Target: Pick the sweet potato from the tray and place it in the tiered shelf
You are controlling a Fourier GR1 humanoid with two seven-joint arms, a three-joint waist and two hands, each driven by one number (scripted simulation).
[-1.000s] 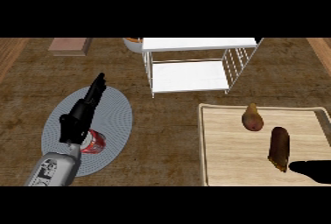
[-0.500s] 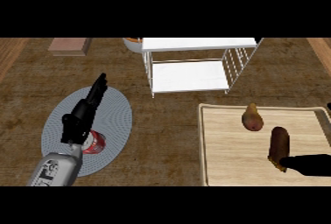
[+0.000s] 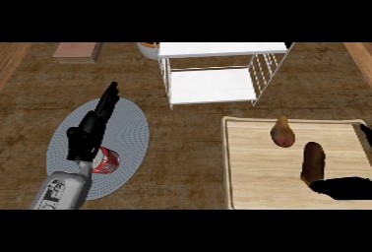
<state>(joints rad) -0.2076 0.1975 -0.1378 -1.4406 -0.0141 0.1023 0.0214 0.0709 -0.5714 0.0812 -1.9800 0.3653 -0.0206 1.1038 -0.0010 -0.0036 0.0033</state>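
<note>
Wooden tray [image 3: 247,187], sweet potato [image 3: 313,161] apparently touching right hand [image 3: 347,188], its fingers' state indiscernible.

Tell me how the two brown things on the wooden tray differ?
The sweet potato is long, dark brown and lies lengthwise beside the right hand; the pear is shorter, lighter, reddish at its base, tapering to a point. The pear lies nearer the tiered shelf. Both rest on the tray.
</note>
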